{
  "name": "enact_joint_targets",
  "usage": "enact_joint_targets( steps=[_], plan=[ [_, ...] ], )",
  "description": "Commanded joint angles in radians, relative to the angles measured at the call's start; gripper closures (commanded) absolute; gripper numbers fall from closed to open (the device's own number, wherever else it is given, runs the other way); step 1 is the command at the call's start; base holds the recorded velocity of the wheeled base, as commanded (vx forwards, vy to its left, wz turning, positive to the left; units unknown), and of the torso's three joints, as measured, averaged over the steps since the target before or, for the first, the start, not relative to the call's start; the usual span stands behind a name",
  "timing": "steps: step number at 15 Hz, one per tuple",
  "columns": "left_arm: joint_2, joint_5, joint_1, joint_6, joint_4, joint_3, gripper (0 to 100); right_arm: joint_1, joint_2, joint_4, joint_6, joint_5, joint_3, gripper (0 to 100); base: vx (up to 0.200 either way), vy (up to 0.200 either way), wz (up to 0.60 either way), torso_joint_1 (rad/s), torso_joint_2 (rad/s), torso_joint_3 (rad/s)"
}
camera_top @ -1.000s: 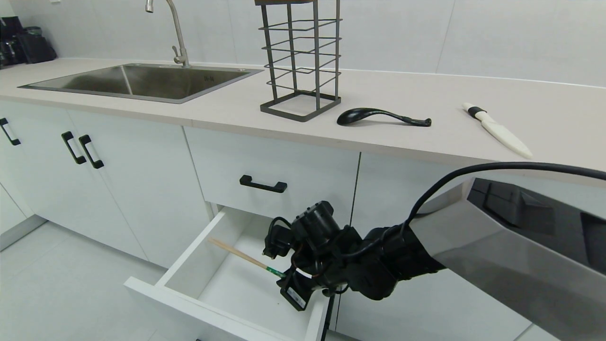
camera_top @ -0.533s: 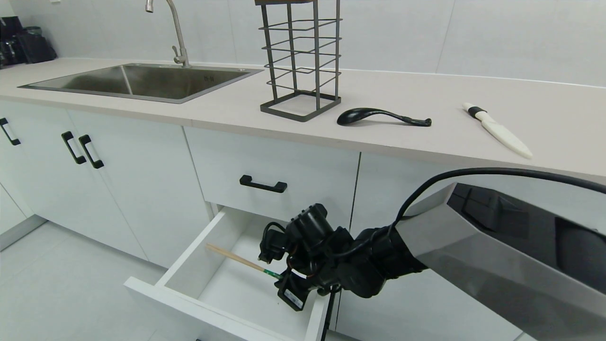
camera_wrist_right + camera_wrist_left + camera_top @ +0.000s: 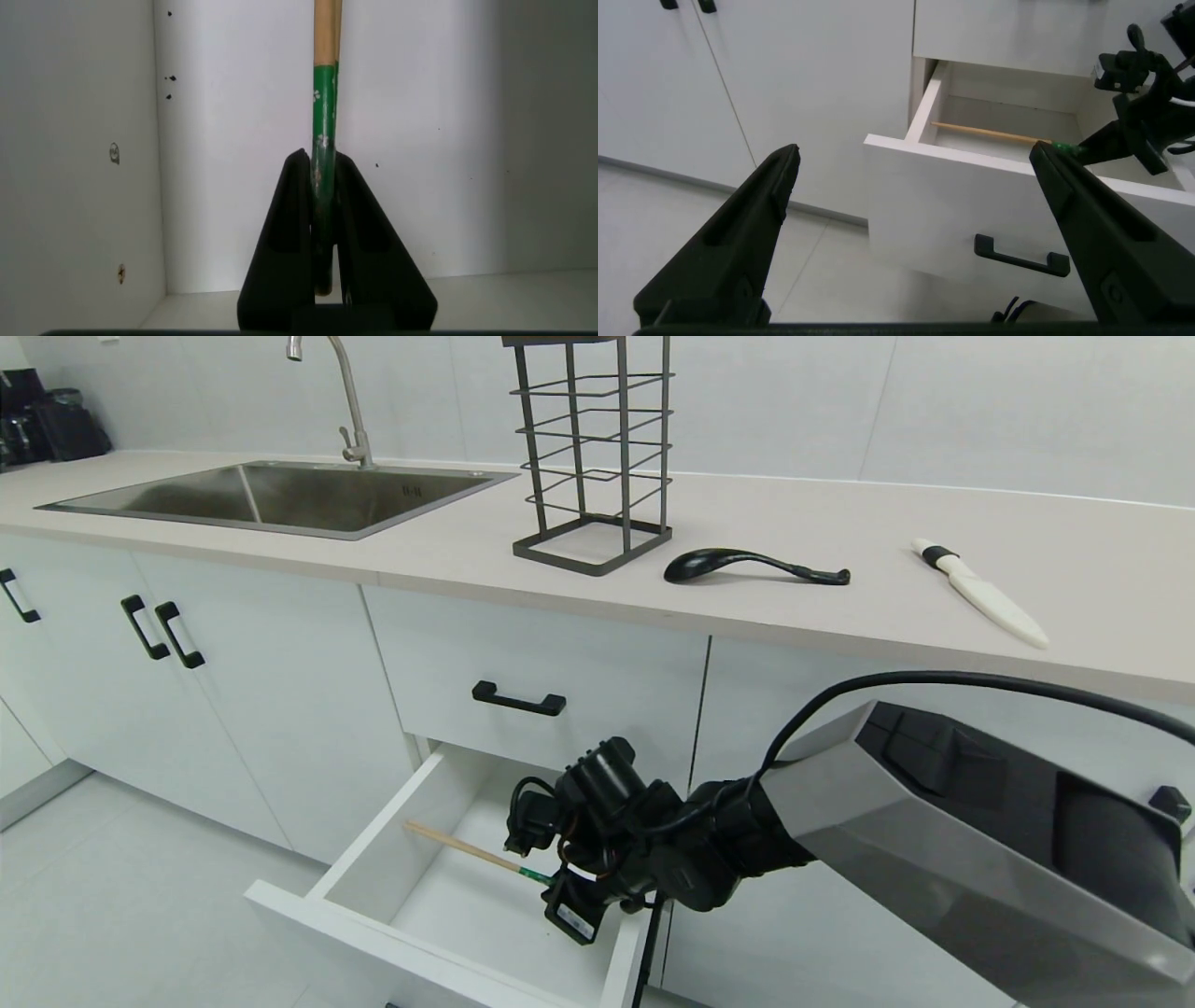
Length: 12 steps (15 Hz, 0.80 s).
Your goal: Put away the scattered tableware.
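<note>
**Right tool grips a chopstick over the open drawer**

The right tool (image 3: 558,880) is pinched narrow on the green end of a wooden chopstick (image 3: 464,847), which slants out toward 10 o'clock above the floor of the open white drawer (image 3: 359,856). The left tool (image 3: 915,157) is spread wide and holds nothing, low in front of the drawer's face. Up on the counter (image 3: 840,518), a black spoon (image 3: 747,563) lies at 3 o'clock of the wire rack (image 3: 597,457), and a white knife (image 3: 980,593) lies at 3 o'clock of the spoon. The sink (image 3: 280,495) sits at 9 o'clock of the rack.
</note>
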Motion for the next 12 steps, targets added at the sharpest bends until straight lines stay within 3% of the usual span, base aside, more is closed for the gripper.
enact_joint_targets(
  steps=[1, 12],
  plan=[
    [0.001, 0.0, 0.0, 0.0, 0.0, 0.0, 0, 0.002, 0.028, -0.004, 0.0, 0.002, -0.03, 100, 0.0, 0.0, 0.0, 0.0, 0.0, 0.0],
    [0.001, 0.0, 0.0, 0.0, 0.0, 0.0, 0, 0.007, 0.084, 0.018, -0.005, -0.001, -0.099, 100, 0.0, 0.0, 0.0, 0.0, 0.0, 0.0]
  ],
)
